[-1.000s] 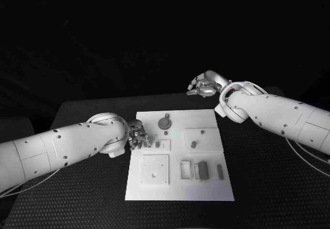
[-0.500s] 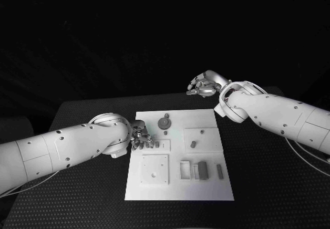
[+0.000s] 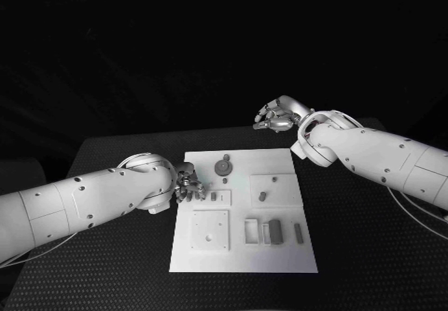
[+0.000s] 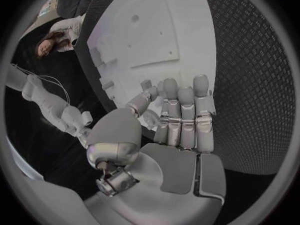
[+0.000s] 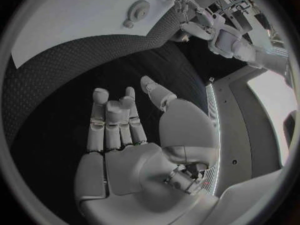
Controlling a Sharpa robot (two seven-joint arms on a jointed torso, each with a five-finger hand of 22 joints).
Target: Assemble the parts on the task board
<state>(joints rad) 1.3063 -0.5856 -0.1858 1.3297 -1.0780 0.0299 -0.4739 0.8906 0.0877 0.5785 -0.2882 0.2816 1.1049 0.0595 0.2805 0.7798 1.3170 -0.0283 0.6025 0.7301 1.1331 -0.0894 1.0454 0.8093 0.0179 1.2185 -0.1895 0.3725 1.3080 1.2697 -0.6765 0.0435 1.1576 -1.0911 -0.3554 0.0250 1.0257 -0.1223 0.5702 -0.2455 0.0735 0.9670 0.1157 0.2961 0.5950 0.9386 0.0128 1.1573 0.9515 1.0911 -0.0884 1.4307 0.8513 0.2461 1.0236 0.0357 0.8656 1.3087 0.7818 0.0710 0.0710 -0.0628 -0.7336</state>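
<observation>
Your black table [image 3: 112,259] carries the task board [image 3: 245,256] — left hand [image 3: 188,187] empty, fingers apart, over its left edge; right hand [image 3: 276,116] unchanged, empty, loosely spread.

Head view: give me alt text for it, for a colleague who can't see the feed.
A white task board lies mid-table between two white robot arms. The left hand is at the board's left edge beside small grey parts; the right hand hangs open beyond the board's far right corner, holding nothing.
</observation>
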